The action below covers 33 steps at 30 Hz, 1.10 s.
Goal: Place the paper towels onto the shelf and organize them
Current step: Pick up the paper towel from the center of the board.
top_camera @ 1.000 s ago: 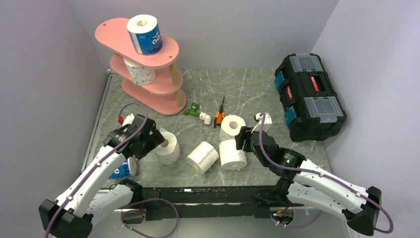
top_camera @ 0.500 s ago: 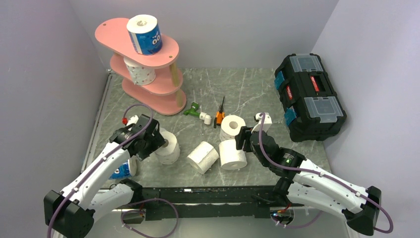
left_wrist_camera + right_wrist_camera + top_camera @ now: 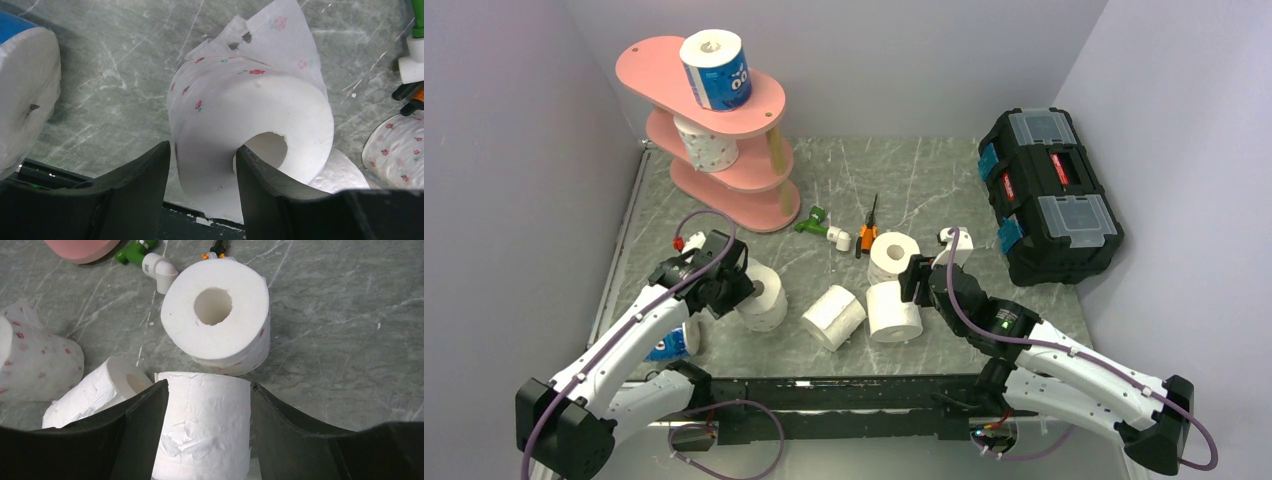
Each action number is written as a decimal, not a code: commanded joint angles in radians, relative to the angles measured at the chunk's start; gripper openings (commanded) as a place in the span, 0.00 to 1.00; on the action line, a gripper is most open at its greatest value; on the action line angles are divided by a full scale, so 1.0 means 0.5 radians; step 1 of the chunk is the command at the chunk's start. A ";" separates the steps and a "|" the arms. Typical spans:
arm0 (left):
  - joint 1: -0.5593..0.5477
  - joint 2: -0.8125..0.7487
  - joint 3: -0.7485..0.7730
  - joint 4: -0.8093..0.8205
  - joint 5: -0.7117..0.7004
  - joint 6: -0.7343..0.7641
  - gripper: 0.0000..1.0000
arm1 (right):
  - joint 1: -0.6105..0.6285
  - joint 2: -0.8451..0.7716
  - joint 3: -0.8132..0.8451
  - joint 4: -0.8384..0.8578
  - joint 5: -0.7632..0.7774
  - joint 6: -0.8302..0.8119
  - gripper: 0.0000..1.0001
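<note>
The pink shelf [image 3: 654, 75] stands at the back left. It carries a blue-wrapped paper towel roll [image 3: 717, 70] on top and a dotted roll [image 3: 707, 145] on the middle tier. My left gripper [image 3: 742, 288] [image 3: 202, 160] is open and straddles the wall of an upright pink-dotted roll [image 3: 764, 298] [image 3: 250, 105]. One finger is in the core, and the other is a sliver off the outside. My right gripper [image 3: 902, 298] [image 3: 207, 405] is part open at a plain white roll [image 3: 894, 312] [image 3: 205, 425]. Another roll [image 3: 892, 255] [image 3: 215, 315] stands just beyond it. A plain roll [image 3: 834, 316] [image 3: 95, 395] lies on its side between the arms.
A blue-wrapped roll [image 3: 674, 342] [image 3: 25, 95] lies under my left arm near the table's front edge. A black toolbox [image 3: 1049, 190] stands at the right. A green-and-white plastic tool [image 3: 822, 226] and an orange-handled screwdriver [image 3: 869, 232] lie mid-table.
My left gripper has come down onto the pink-dotted roll and its jaws have narrowed around the roll's wall. The right arm and its roll have not moved.
</note>
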 commanded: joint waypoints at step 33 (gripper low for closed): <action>0.134 0.042 0.868 -0.264 -0.399 0.130 0.34 | -0.015 -0.079 0.007 0.037 0.058 -0.018 0.64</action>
